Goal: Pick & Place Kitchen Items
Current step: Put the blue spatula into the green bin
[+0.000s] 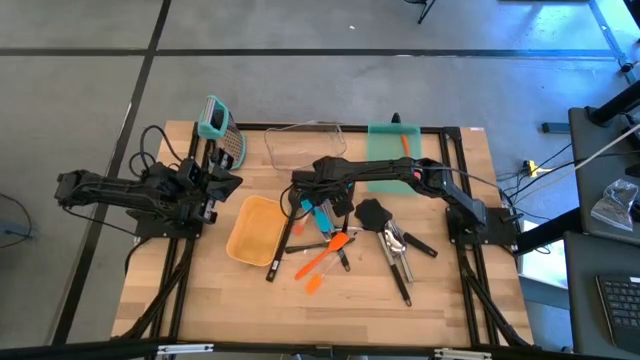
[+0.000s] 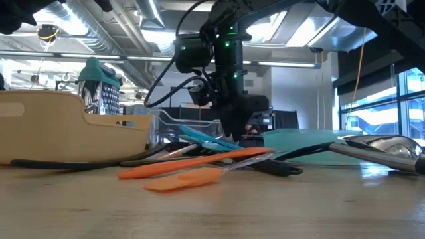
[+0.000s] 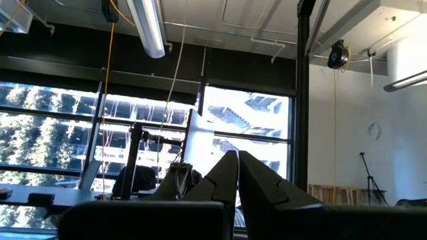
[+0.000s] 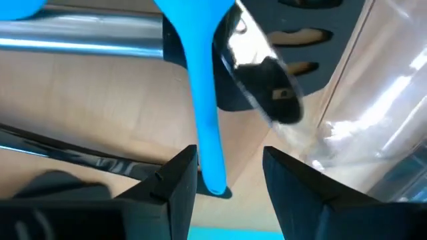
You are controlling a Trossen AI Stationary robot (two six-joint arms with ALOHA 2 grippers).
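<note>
Your right gripper (image 1: pixel 318 207) hangs over the middle of the wooden table (image 1: pixel 440 300), its fingers parted around the handle of the bright blue silicone spatula (image 4: pixel 203 100), though you cannot tell whether they press it. That spatula lies on the pile with the orange silicone spatulas (image 1: pixel 322 264) and black slotted turners (image 1: pixel 372 212), just right of the shallow tan tray (image 1: pixel 253 229). Your left gripper (image 3: pixel 237 180) waits at the table's left edge, fingers clenched together on nothing

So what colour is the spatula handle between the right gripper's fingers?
Bright blue handle, clearest in the right wrist view.
</note>
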